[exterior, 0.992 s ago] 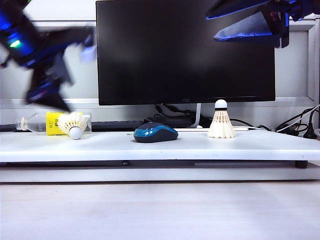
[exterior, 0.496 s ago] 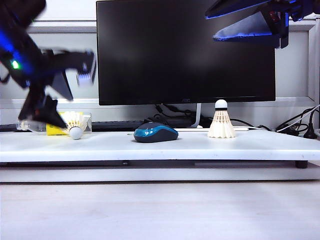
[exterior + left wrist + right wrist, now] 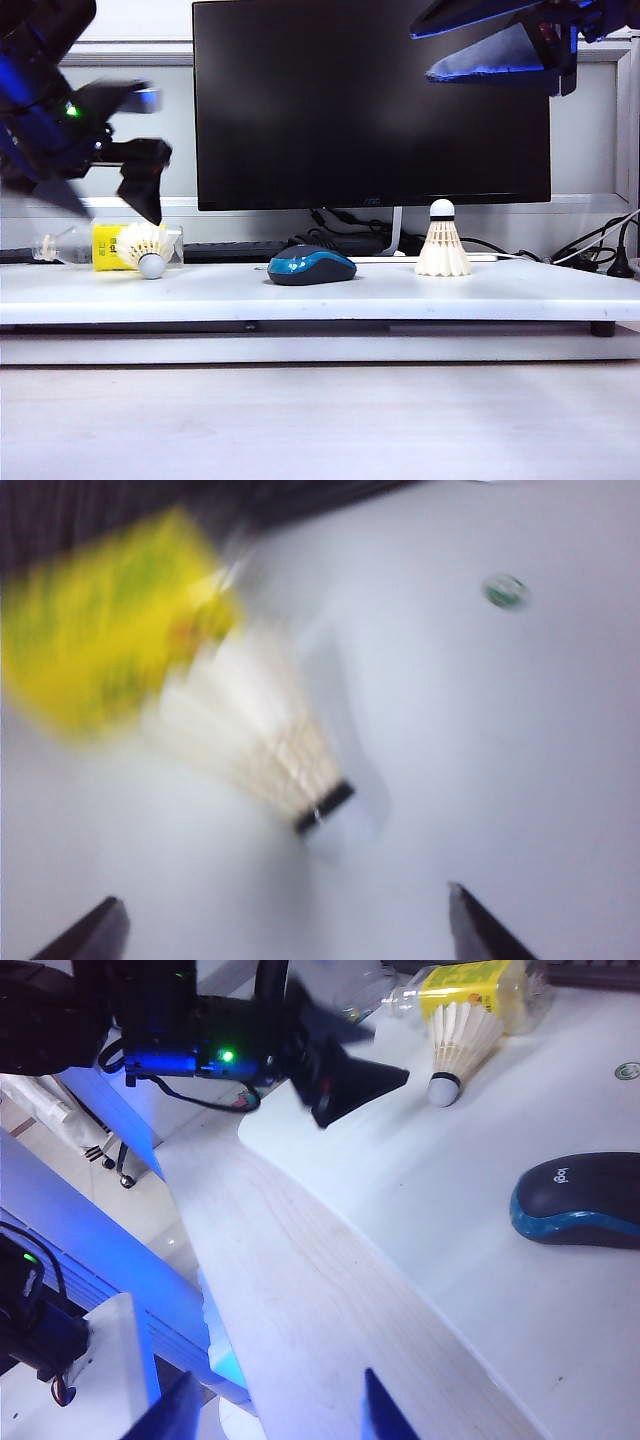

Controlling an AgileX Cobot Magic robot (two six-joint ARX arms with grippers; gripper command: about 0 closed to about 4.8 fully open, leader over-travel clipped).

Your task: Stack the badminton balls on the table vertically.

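Note:
One badminton ball [image 3: 148,250] lies on its side at the left of the white table [image 3: 400,290], cork tip toward the front. The other badminton ball [image 3: 442,240] stands upright at the right, cork up. My left gripper [image 3: 112,205] hovers open just above the lying ball, blurred by motion. In the left wrist view that ball [image 3: 250,750] lies ahead of the open left gripper [image 3: 282,920], and nothing is between the fingers. My right gripper [image 3: 425,48] hangs open and empty high at the upper right. The right wrist view shows the lying ball [image 3: 458,1040] near the left gripper [image 3: 350,1080].
A blue-and-black mouse [image 3: 311,266] sits mid-table before the black monitor [image 3: 370,100]. A clear bottle with a yellow label [image 3: 105,245] lies right behind the left ball. Cables [image 3: 590,255] trail at the far right. A pale wood-grain surface [image 3: 320,420] lies below the table's front edge.
The left gripper has rolled at the wrist and shifted over the lying ball. The right arm, both balls and the mouse have stayed put.

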